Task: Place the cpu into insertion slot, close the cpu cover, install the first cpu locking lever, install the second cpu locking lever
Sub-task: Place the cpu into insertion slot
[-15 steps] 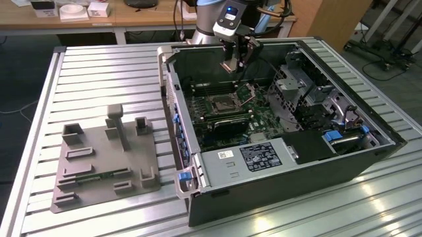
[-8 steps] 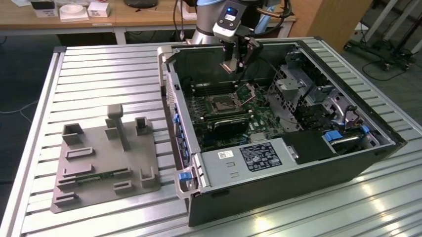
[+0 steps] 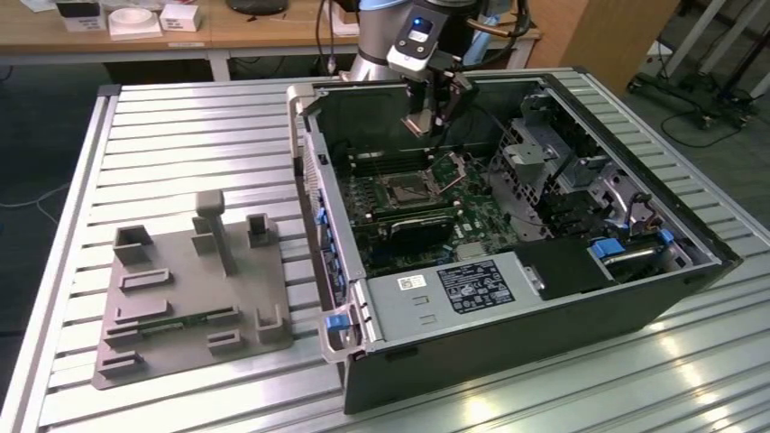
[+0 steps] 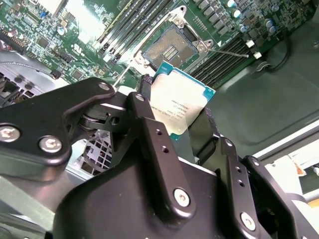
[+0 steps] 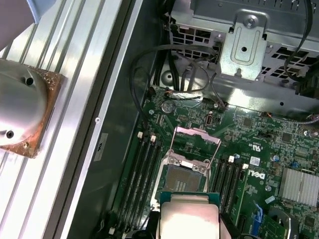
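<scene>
Second wrist view: the pincer is clenched on the cpu, fingers bearing on two opposite edges, silvery top towards the camera (print not read). The cpu hangs in the air over the insertion slot, well apart from it. The slot's dark pin field lies bare. First wrist view: the cpu cover stands swung up at one edge of the slot. Exterior view: the arm reaches down into the open computer case at upper centre of the frame. The case rests on the slatted desk. A grey fixture plate lies at lower left, just beside the case.
</scene>
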Motion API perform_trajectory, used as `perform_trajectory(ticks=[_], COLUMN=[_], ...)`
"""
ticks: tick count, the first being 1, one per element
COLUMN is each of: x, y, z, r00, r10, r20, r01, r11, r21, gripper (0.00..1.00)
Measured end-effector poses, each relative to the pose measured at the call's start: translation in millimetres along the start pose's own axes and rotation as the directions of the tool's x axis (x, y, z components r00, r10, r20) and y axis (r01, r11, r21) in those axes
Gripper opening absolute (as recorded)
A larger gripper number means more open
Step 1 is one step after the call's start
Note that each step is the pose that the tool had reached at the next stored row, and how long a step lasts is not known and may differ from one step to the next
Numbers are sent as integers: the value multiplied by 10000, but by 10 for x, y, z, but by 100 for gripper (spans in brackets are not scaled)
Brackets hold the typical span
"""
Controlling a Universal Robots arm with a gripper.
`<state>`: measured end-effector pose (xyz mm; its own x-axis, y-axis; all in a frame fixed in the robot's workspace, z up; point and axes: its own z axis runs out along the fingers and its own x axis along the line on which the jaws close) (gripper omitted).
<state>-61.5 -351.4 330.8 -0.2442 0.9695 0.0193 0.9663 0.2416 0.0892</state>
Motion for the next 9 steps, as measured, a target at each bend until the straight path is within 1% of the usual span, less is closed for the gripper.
perform_trajectory(ticks=[4, 9], x=[1, 1], y=[-5, -6], z=[19, 20], r00=[9989, 9986], r10=[471, 522], r20=[42, 46], r01=[-470, -522], r11=[9989, 9986], r21=[-10, -12], gripper=[54, 54])
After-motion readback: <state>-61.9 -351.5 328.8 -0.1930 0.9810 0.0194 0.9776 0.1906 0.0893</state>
